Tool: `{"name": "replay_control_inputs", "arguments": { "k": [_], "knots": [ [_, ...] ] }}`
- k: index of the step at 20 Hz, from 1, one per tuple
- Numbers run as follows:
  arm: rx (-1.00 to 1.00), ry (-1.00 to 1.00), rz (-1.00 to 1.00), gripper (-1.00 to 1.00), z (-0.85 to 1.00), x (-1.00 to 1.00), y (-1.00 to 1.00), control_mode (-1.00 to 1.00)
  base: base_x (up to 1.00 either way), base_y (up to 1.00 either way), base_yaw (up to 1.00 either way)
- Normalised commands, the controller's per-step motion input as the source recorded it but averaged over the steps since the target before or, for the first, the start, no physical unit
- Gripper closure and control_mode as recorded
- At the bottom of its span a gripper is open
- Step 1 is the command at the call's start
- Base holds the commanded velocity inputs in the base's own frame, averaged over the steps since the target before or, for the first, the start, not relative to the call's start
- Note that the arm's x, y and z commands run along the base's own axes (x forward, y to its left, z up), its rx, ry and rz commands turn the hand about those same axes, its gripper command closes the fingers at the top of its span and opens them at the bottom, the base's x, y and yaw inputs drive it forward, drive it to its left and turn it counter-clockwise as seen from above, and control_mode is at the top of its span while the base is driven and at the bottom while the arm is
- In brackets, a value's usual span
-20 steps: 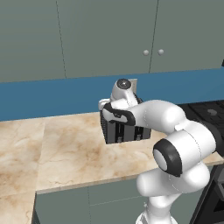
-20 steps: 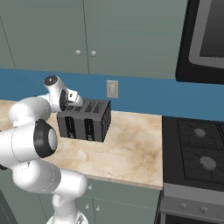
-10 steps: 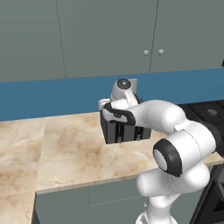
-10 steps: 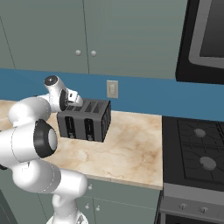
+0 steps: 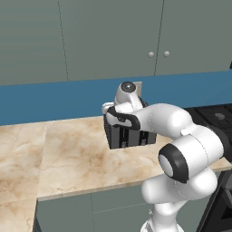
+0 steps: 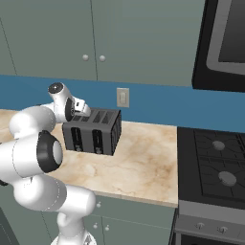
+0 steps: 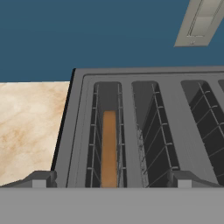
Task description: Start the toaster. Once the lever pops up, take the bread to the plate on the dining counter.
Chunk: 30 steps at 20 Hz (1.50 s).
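The dark grey toaster (image 6: 94,131) stands on the marble worktop (image 6: 143,158) against the blue backsplash, and its front also shows under my arm (image 5: 129,136). My gripper (image 7: 111,181) hovers just above the toaster's top (image 7: 175,113), looking down into the slots. It is open wide, one fingertip (image 7: 39,179) on each side of the left two slots. The brown bread (image 7: 108,148) stands sunk in the leftmost slot, between the fingers but untouched. From the right base view my hand (image 6: 76,109) sits over the toaster's left end. The plate and the dining counter are out of view.
A light switch (image 6: 123,98) is on the backsplash behind the toaster. A black stove (image 6: 215,165) lies to the right, with a dark microwave (image 6: 225,43) above it. Grey-green cabinets (image 5: 113,41) hang overhead. Bare worktop (image 5: 59,149) extends to the left.
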Motion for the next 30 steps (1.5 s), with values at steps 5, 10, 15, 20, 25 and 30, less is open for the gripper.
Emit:
{"name": "replay_control_inputs", "arguments": {
  "k": [5,10,15,20,25,30],
  "knots": [
    [0.00,0.00,0.00,-1.00,0.00,0.00,0.00,-1.00,0.00,0.00,0.00],
    [0.00,0.00,0.00,-1.00,0.00,0.00,0.00,-1.00,0.00,0.00,0.00],
    [0.00,0.00,0.00,-1.00,0.00,0.00,0.00,-1.00,0.00,0.00,0.00],
    [0.00,0.00,0.00,-1.00,0.00,0.00,0.00,-1.00,0.00,0.00,0.00],
    [0.00,0.00,0.00,-1.00,0.00,0.00,0.00,-1.00,0.00,0.00,0.00],
    [0.00,0.00,0.00,-1.00,0.00,0.00,0.00,-1.00,0.00,0.00,0.00]
  ]
}}
